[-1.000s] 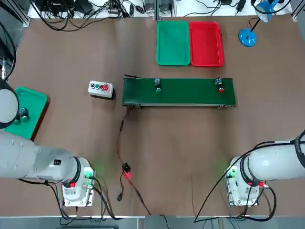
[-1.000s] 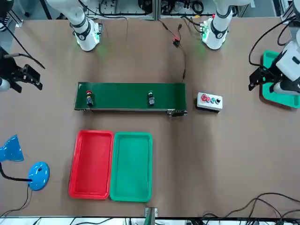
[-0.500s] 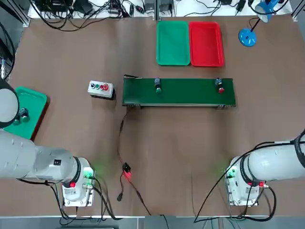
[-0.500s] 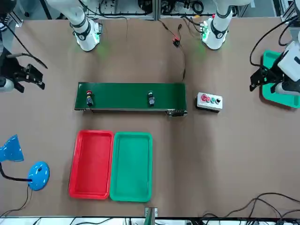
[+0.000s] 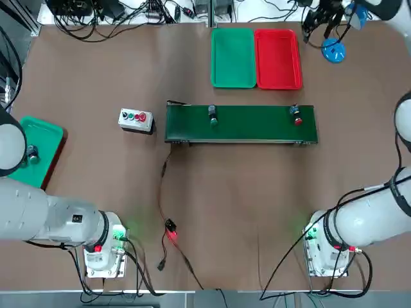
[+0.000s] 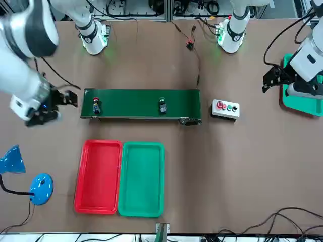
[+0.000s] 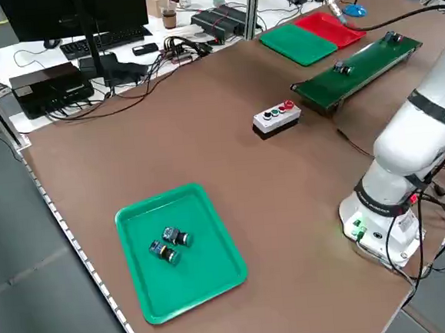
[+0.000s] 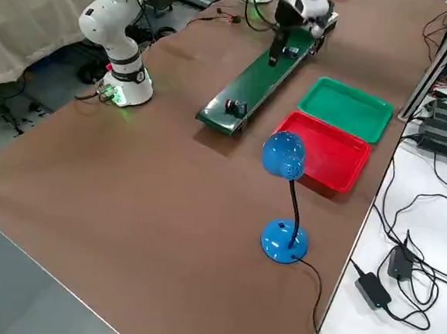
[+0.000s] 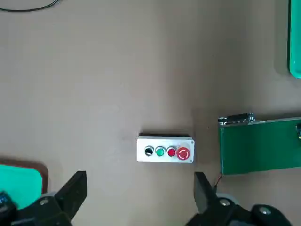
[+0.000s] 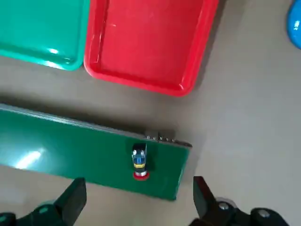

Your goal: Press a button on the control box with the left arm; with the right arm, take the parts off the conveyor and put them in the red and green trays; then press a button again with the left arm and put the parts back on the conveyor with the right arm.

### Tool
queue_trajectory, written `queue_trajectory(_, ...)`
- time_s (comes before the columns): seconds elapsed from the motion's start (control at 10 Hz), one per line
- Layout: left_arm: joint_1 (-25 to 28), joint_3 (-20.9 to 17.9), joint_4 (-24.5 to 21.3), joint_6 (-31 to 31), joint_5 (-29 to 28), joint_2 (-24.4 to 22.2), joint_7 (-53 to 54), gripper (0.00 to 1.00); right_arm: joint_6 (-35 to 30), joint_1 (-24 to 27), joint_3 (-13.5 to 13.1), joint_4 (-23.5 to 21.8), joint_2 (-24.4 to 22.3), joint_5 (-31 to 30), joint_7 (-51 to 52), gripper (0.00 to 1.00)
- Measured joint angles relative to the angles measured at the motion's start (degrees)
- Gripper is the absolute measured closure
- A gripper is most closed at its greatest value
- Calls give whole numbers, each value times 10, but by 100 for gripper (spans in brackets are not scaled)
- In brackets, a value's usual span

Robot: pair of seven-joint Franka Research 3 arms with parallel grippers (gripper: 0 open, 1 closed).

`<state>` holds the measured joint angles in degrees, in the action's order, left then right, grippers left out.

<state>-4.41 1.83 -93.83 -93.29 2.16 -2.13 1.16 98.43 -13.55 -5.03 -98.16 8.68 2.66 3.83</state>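
1. Brings the right gripper (image 10: 140, 179) inward from the robot's right, now over the lamp (image 8: 284, 241) in the top view; has both fingers spread, with nothing between them.
2. Suggests the start of the pick-up, most likely of the red-capped part (image 10: 139, 162), now framed ahead of those fingers; calls next for lining up and lowering.
3. Shifts the left gripper (image 9: 141, 173) only slightly, open and empty, near the separate green tray (image 7: 181, 248) at the robot's left; stands clear of the control box (image 9: 165, 149). Cannot tell whether a button is already pressed.
4. Leaves both parts unmoved on the conveyor (image 5: 257, 131): the red-capped one near the right end, the green-capped part (image 5: 212, 114) nearer the left. Leaves the red tray (image 5: 278, 60) and green tray (image 5: 233, 58) beyond still empty.
5. Shows, on the red-capped part, a small dark body with blue, a yellow band and a silvery ring.
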Motion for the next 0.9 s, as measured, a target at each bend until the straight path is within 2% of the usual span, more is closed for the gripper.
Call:
queue_trajectory(0.2, 4, -3, 7, 11, 0, 0, 0, 0, 140, -1, -1, -129, -7, 0, 0, 0)
queue_trajectory(0.3, 6, -3, 7, 13, 0, 0, 0, 0, 183, -1, -2, -185, -18, 0, 0, 0)
queue_trajectory(0.6, 5, 0, 9, 14, 0, 0, 0, 0, 284, -1, -2, -312, -60, 4, 0, 0)
queue_trajectory(0.9, 5, 1, 16, 14, 0, 0, 0, 0, 434, -17, 0, -430, -71, 19, -2, 0)
